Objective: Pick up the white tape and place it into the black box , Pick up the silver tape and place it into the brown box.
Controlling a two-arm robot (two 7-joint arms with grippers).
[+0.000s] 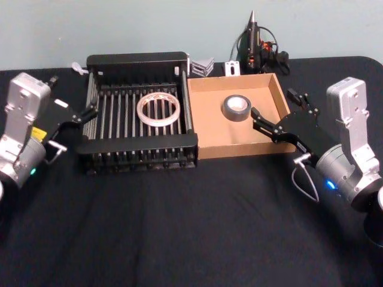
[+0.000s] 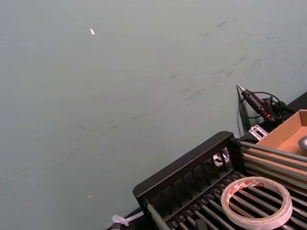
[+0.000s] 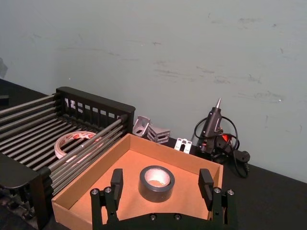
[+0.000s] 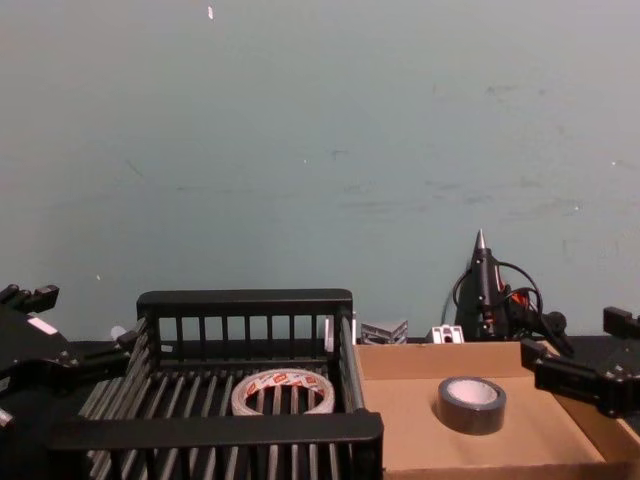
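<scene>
White tape [image 1: 158,109] lies flat in the black box [image 1: 138,62]; silver tape [image 1: 236,107] sits in the brown box [image 1: 230,143]. Right gripper [image 1: 274,115] hangs wide and empty above the brown box's right wall, and could clip it when withdrawing. Left gripper [image 1: 83,112], apparently empty, waits beside the black box.
</scene>
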